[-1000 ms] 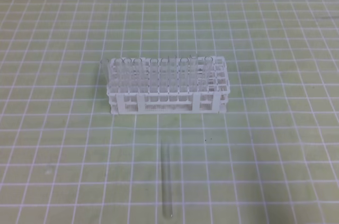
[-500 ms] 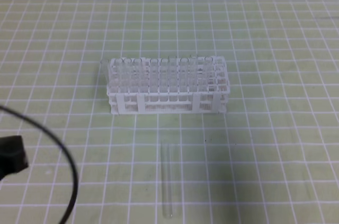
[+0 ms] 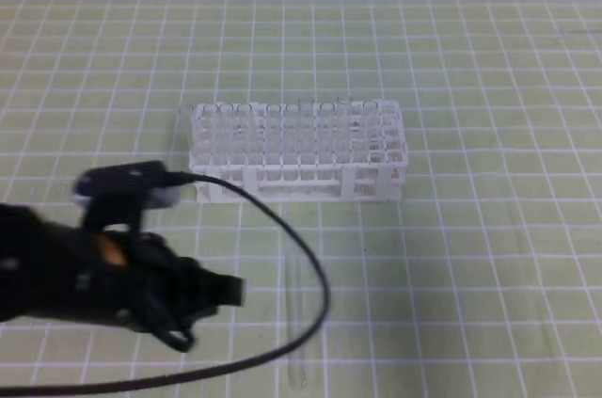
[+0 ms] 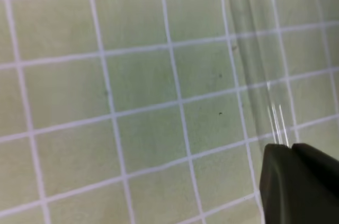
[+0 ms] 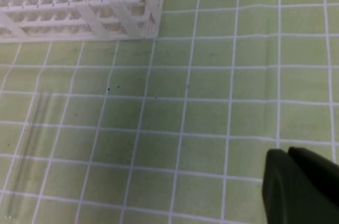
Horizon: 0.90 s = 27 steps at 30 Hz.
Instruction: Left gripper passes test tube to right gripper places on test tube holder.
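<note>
- At the far left of the high view we see the left gripper [image 3: 221, 292], a bulky blurred black mass with an orange patch, low over the worktop [image 3: 489, 257], which is covered in a green mat with a white grid
- A black cable [image 3: 306, 271] loops from a small grey-topped block behind the arm, out to the right and back along the bottom edge
- We cannot tell how far the left gripper's jaws stand apart: motion blur hides them above, and its wrist view shows only a dark tip at the lower right corner
- Just right of that gripper lies the test tube [image 3: 299, 323], flat on the mat, lengthwise toward the camera, with the cable crossing over it; in the left wrist view it appears as a faint clear streak [image 4: 265, 75] running down to the dark tip
- Behind the tube, apart from it, stands the test tube holder [image 3: 299, 149], a white lattice rack, upright, with clear tubes in many of its holes
- In the right wrist view the rack [image 5: 79, 1] fills the upper left, the tube [image 5: 26, 155] lies at the left edge, and the right gripper [image 5: 302, 187] shows as a dark tip at the lower right, well away from both; we cannot tell its opening
</note>
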Each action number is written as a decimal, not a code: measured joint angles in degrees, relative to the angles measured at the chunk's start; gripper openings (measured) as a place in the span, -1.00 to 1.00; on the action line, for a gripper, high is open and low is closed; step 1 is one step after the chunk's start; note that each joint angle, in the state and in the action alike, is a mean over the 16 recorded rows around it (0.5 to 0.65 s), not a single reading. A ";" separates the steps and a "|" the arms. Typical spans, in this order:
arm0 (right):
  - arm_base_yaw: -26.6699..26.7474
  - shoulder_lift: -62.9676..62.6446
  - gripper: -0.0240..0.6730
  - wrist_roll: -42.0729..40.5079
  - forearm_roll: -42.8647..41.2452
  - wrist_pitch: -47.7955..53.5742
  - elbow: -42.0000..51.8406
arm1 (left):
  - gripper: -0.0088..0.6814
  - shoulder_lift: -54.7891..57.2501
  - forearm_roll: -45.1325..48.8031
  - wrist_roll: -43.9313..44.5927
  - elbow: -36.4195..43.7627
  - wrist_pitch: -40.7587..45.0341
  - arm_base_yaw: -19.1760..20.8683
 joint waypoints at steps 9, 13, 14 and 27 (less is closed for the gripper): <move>0.00 0.13 -0.94 -0.78 -0.51 0.01 0.00 | -0.98 15.65 9.81 -11.95 -11.66 5.31 -12.43; 0.00 0.13 -0.94 -0.86 -0.54 0.03 0.00 | -0.97 20.52 11.45 -13.51 -16.28 8.97 -14.56; 0.00 0.13 -0.94 -0.87 -0.55 0.03 0.00 | -0.97 21.48 11.67 -13.60 -17.18 9.82 -14.82; 0.00 0.13 -0.94 -1.07 -0.68 -0.03 0.00 | -0.90 26.08 11.82 -11.52 -20.71 10.18 -15.27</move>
